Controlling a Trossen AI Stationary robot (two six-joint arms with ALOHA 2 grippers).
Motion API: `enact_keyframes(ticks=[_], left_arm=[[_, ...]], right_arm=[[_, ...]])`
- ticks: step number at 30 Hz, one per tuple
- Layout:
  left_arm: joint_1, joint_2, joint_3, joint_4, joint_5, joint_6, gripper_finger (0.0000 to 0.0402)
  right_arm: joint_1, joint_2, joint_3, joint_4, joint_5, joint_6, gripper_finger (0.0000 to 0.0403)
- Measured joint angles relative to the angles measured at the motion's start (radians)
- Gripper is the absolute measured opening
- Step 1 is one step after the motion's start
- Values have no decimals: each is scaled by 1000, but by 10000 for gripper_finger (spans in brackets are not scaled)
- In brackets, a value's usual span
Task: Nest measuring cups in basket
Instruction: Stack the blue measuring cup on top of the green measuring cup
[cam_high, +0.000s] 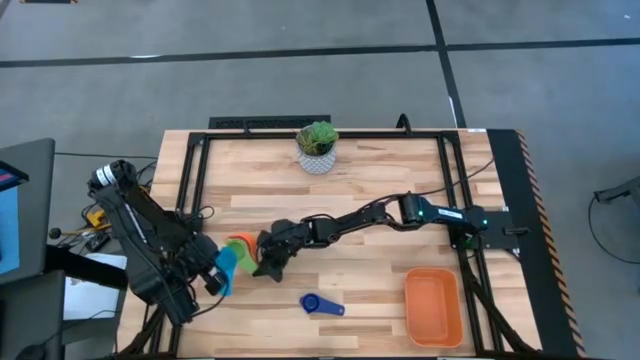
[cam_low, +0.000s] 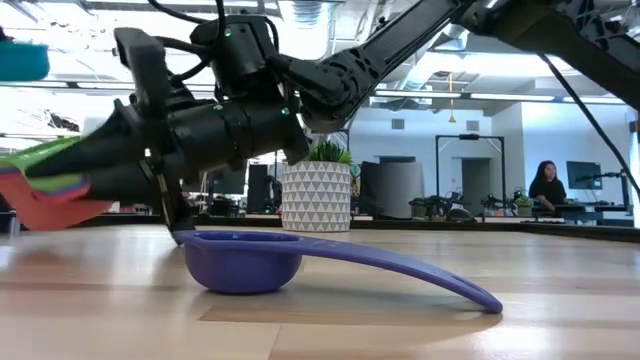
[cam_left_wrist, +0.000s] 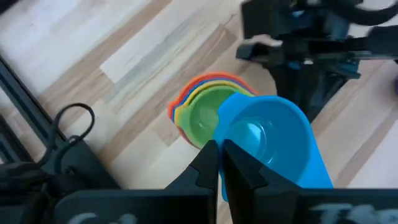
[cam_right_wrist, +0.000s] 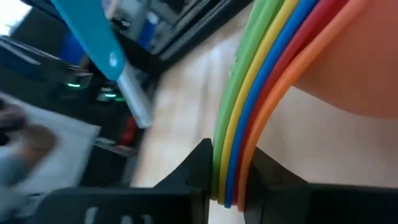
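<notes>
Measuring cups, nested as a stack (cam_left_wrist: 208, 106) of green, yellow, blue, red and orange, are sitting left of the surface's (cam_high: 380, 180) middle, toward its front edge. The right end effector (cam_right_wrist: 231, 180) is clenching on their stacked flat handles, which are pointing toward the right arm. The left end effector (cam_left_wrist: 221, 158) is clenched on the handle of a light blue cup (cam_left_wrist: 267, 146), holding it above and just beside the stack, bowl facing up. A dark blue cup (cam_high: 322, 304) is lying alone near the front edge, its handle pointing right along that edge. The basket (cam_high: 434, 305) is resting at the front right corner, long axis running front to back.
</notes>
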Motion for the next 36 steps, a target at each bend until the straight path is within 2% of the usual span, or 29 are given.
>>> enact_keyframes(ticks=[4, 8, 17, 30, 36], left_arm=[[0, -1, 60, -7, -32, 42, 0], [-1, -3, 104, -6, -88, 78, 0], [-2, -3, 111, -7, -116, 96, 0], [-1, -3, 111, -7, -116, 91, 0], [-1, -3, 111, -7, -116, 84, 0]], right_arm=[[-1, 2, -1, 53, -154, 137, 83], [14, 5, -2, 88, -235, 189, 83], [16, 0, 0, 24, -201, 155, 92], [9, -4, 3, -88, -165, 110, 210], [8, -6, 4, -154, -190, 84, 225]])
